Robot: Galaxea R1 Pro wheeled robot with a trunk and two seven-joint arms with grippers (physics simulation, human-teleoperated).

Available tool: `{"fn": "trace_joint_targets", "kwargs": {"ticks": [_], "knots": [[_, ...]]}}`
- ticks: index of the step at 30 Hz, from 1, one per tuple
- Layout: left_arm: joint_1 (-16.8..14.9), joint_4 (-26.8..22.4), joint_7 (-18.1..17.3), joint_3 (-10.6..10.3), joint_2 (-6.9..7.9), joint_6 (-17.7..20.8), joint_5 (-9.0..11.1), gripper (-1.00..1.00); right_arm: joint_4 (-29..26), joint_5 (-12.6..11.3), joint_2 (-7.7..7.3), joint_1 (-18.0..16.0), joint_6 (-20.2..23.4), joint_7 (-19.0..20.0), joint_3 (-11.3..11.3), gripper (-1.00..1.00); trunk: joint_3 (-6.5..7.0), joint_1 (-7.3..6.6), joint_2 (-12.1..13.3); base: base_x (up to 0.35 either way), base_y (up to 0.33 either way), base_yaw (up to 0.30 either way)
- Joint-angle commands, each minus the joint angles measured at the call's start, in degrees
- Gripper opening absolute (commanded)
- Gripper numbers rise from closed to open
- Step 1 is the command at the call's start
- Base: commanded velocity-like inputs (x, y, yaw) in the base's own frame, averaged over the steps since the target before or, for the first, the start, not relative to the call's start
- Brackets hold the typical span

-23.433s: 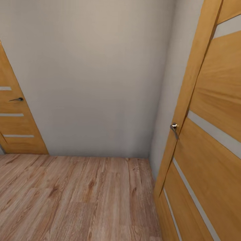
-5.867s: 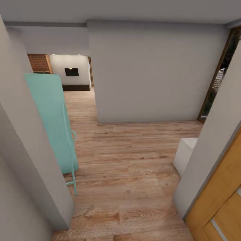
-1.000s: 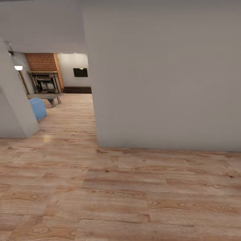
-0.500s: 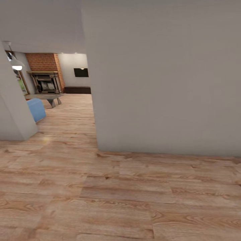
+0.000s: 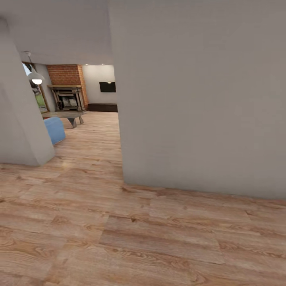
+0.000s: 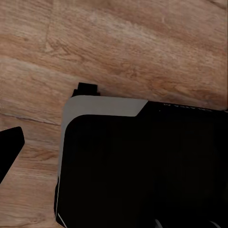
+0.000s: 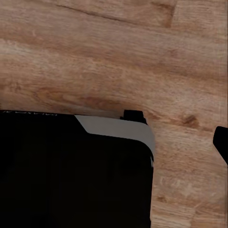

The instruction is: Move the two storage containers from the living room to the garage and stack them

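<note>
The two storage containers are out of view. I am in a corridor on light wood planks [image 5: 119,230]. Past a grey wall corner [image 5: 121,174], an opening leads into the living room [image 5: 85,123], where a blue sofa end [image 5: 55,130] stands. In the left wrist view one dark fingertip [image 6: 9,148] juts in at the picture's edge over the planks. The right wrist view likewise has a single dark fingertip [image 7: 222,141] at its edge. Neither view lets me tell how the jaws stand, and nothing is held that I can see.
A broad grey wall [image 5: 198,99] fills the right ahead. Another wall corner [image 5: 24,131] stands at left. In the room beyond are a brick fireplace [image 5: 67,97], a low table [image 5: 65,115], a dark cabinet [image 5: 102,107] and a pendant lamp [image 5: 36,79]. My black base [image 6: 142,166] [image 7: 71,171] shows below.
The whole head view has shifted: the camera has moved, the wall corner now sits further right and more of the wall left of the living room opening shows.
</note>
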Motion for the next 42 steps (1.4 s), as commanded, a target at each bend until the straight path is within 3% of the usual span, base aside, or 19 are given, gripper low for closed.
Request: {"fn": "trace_joint_targets", "kwargs": {"ticks": [1, 9, 23, 42], "knots": [[0.0, 0.0, -0.2, 0.0, 0.02, 0.3, 0.6, 1.00, 0.2, -0.6, 0.03, -0.1, -0.3, 0.1, 0.5, 1.00, -0.03, 0.04, 0.0, 0.322, 0.000, 0.244], [0.0, 0.0, -0.2, 0.0, 0.02, 0.3, 0.5, 1.00, 0.2, -0.6, 0.03, -0.1, -0.3, 0.1, 0.5, 1.00, 0.27, 0.04, 0.0, 0.322, 0.000, 0.231], [0.0, 0.0, -0.2, 0.0, 0.02, 0.3, 0.5, 1.00, 0.1, -0.6, 0.04, -0.1, -0.3, 0.2, 0.5, 1.00, 0.31, 0.04, 0.0, 0.322, 0.000, 0.051], [0.0, 0.0, -0.2, 0.0, 0.02, 0.3, 0.5, 1.00, 0.2, -0.5, 0.03, -0.1, -0.3, 0.1, 0.5, 1.00, 0.31, 0.04, 0.0, 0.322, 0.000, 0.264]]}}
